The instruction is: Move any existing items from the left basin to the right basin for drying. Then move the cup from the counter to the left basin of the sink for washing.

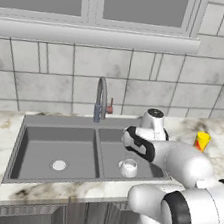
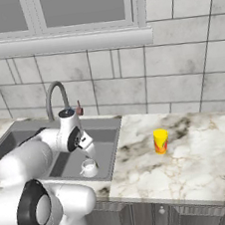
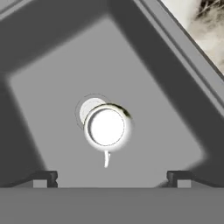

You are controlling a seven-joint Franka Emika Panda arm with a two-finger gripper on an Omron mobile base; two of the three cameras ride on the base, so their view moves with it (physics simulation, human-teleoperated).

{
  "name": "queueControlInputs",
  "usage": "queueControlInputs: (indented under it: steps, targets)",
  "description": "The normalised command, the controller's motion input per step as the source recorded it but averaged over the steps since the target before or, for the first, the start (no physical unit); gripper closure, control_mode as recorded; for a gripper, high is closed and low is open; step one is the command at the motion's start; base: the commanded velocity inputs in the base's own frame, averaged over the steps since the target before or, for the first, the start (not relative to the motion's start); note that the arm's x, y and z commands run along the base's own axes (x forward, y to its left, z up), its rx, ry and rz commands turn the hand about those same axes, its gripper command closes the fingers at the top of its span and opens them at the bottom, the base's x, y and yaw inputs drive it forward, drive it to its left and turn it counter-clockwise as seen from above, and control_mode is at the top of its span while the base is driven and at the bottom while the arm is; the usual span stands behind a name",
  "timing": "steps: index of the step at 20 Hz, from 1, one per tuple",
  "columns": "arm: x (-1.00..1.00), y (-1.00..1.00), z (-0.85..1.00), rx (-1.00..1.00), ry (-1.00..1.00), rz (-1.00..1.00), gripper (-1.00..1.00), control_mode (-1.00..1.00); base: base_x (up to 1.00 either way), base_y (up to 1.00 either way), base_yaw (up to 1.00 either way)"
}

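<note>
mug (image 3: 105, 127): set upright in right basin (image 1: 142, 163), partly over the drain; placed there for drying.
tool (image 3: 111, 177): jaws spread wide, nothing held, hung above mug.
cup (image 2: 161, 141): stood on worktop (image 2: 200, 153), well apart from sink; judged next pick.
left basin (image 1: 43, 147): bare, drain exposed.

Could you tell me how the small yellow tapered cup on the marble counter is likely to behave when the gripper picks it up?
The small yellow tapered cup with a red-orange band looks rigid, so it should probably keep its shape. It has no handle and smooth-looking sides, so it may slip between the fingers. It stands upright on a narrower base, so a sideways nudge could tip it.
</note>
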Motion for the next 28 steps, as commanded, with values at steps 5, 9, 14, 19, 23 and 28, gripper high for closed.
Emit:
queueControlInputs:
  steps: [5,9,14,19,23,28]
  targets:
    - [-0.20,-0.17,0.48,0.00,-0.07,-0.01,-1.00,-1.00,0.00,0.00,0.00]
    - [-0.19,-0.19,0.43,0.00,-0.08,-0.01,-1.00,-1.00,0.00,0.00,0.00]
    - [-0.18,-0.19,0.36,0.00,-0.06,-0.01,-1.00,-1.00,0.00,0.00,0.00]
    - [-0.14,-0.24,0.37,0.00,-0.05,-0.02,-1.00,-1.00,0.00,0.00,0.00]
    - [-0.08,-0.31,0.38,0.00,-0.01,-0.04,-1.00,-1.00,0.00,0.00,0.00]
    - [-0.04,-0.26,0.34,0.00,0.00,-0.06,-1.00,-1.00,0.00,0.00,0.00]
